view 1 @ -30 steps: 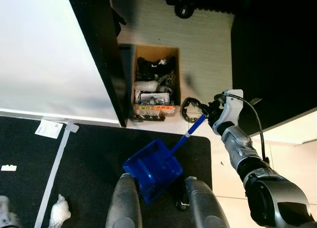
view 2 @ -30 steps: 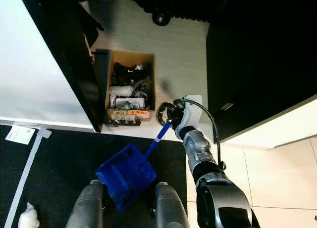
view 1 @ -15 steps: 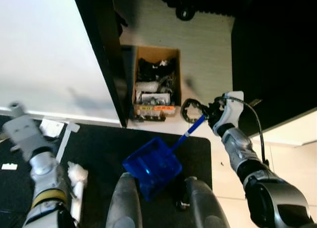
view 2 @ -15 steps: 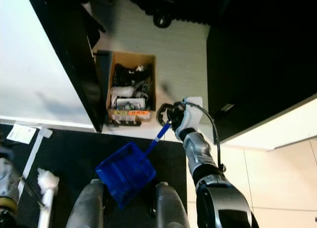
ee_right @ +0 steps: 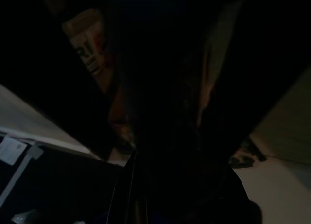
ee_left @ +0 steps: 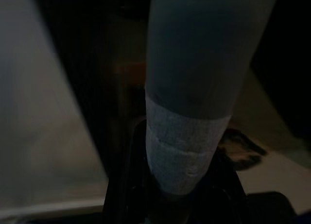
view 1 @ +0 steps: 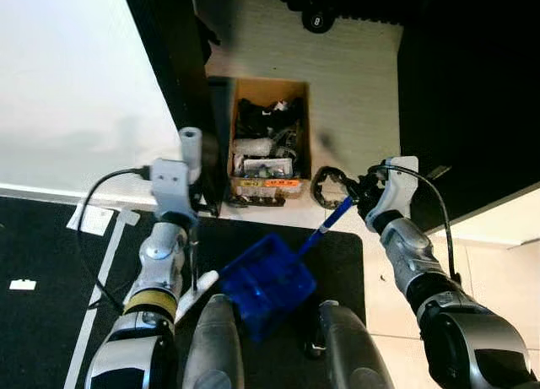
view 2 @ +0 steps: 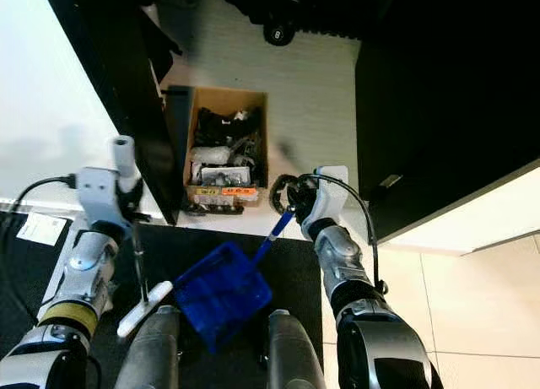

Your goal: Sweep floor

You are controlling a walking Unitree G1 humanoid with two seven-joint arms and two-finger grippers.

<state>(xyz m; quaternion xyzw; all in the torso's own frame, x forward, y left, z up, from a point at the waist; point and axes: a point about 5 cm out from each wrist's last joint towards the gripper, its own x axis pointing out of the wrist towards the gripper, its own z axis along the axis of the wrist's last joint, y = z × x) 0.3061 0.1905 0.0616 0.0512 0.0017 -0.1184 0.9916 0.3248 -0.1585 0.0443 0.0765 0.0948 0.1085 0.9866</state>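
Left eye view: the left tool (view 1: 187,205) has swung up into centre-left, clamped on the broom (view 1: 191,237), whose head now rests by the blue dustpan (view 1: 268,281) at bottom centre. Right eye view: the right tool (view 2: 291,205) stays closed on the dustpan handle. Left wrist view: the shaft looms close, grip probably firm. Sweeping can begin.
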